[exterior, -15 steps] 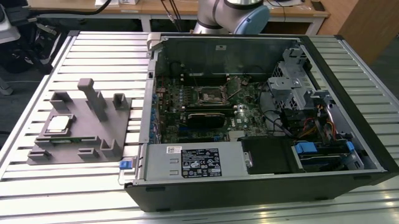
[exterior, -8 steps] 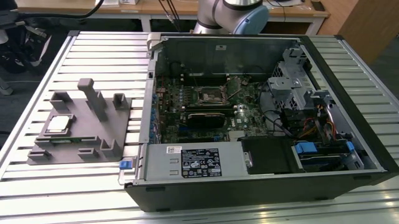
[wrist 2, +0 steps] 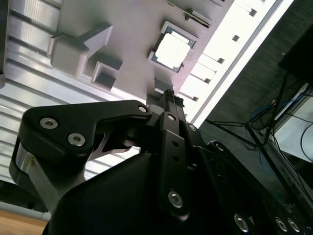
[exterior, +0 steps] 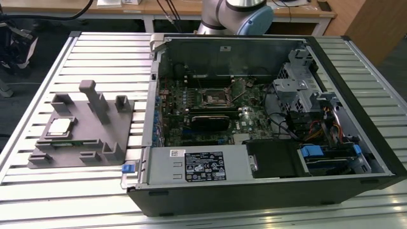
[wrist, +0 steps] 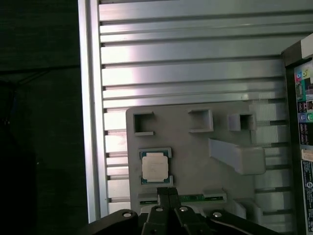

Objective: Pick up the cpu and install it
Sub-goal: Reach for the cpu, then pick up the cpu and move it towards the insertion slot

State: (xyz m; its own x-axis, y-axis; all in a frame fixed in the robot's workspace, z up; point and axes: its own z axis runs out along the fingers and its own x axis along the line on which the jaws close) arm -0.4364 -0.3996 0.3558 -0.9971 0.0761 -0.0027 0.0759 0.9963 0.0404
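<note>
exterior view: you see the cpu [exterior: 59, 126] lying flat in a pocket of the grey holder [exterior: 89, 133], near the worktop's [exterior: 64, 191] edge on the exterior view's left. the pocket likely keeps it square for pickup.
case: the open computer case [exterior: 375, 152] stands just beside the holder; its socket [exterior: 213, 98] looks unfilled.
second wrist view: the gripper [wrist 2: 169, 94] is clenched on nothing, above the holder.
first wrist view: the cpu sits untouched, near the gripper.

Pale square cpu [wrist: 155, 166] flat in grey fixture [wrist: 195, 154]

Exterior view angled down over case [exterior: 267, 193] and grey fixture [exterior: 86, 132], both wrist views nearer above fixture [wrist: 195, 161] [wrist 2: 132, 29]
</note>
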